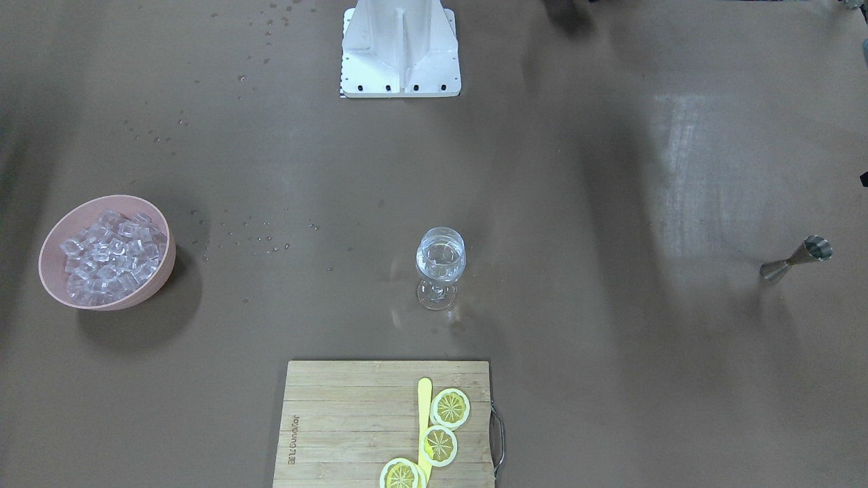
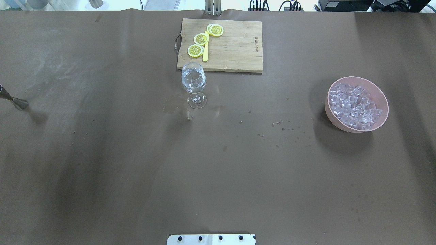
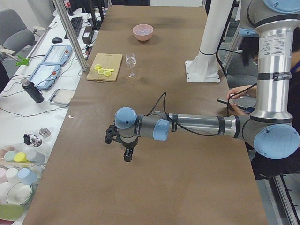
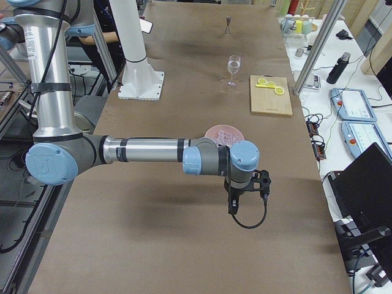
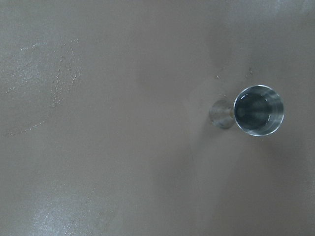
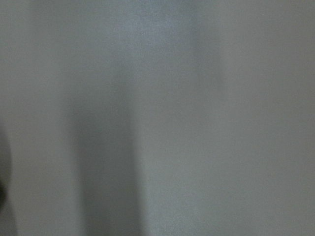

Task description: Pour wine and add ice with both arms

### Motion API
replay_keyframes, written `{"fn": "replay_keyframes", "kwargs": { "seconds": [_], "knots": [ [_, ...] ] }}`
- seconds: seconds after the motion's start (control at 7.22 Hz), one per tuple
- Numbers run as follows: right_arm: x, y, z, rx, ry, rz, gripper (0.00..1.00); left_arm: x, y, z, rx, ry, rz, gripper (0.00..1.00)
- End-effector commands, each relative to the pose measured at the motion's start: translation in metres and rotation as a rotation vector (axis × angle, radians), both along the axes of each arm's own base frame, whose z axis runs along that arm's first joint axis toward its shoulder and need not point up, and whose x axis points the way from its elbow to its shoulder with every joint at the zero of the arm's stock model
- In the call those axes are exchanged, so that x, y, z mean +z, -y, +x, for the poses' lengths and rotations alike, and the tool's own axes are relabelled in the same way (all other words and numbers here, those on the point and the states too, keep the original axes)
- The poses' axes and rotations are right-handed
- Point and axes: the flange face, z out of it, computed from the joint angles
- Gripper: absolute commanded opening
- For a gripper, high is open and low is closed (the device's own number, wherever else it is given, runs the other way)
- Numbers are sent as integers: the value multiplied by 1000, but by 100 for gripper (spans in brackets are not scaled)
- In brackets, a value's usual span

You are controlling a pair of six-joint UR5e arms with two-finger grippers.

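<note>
A stemmed wine glass (image 1: 441, 261) stands mid-table (image 2: 194, 81), apparently with a little clear wine in it, hard to see. A pink bowl (image 1: 163, 271) full of clear ice cubes (image 1: 108, 254) sits toward the robot's right (image 2: 354, 107). A steel jigger (image 1: 797, 257) stands at the far left (image 2: 13, 100); the left wrist view looks straight down into it (image 5: 258, 110). My left gripper (image 3: 123, 143) hovers over the table above the jigger. My right gripper (image 4: 246, 191) hovers in front of the bowl (image 4: 223, 133). I cannot tell whether either is open or shut.
A wooden cutting board (image 2: 235, 47) with lemon slices (image 2: 201, 39) and a yellow knife lies just beyond the glass. The white base block (image 1: 400, 51) stands at the robot's edge. Water drops dot the brown table between glass and bowl.
</note>
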Motion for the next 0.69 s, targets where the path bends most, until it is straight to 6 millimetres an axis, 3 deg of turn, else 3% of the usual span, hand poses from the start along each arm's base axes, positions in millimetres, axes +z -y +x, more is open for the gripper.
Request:
{"fn": "replay_keyframes", "kwargs": {
  "seconds": [0.0,0.55],
  "knots": [
    [-2,1,0,0,2,1,100,-3,-1,-2,-6,-4,4,97],
    [-14,10,0,-3,-14,32,100,-9,-2,-13,-56,-4,-11,97]
  ]
}}
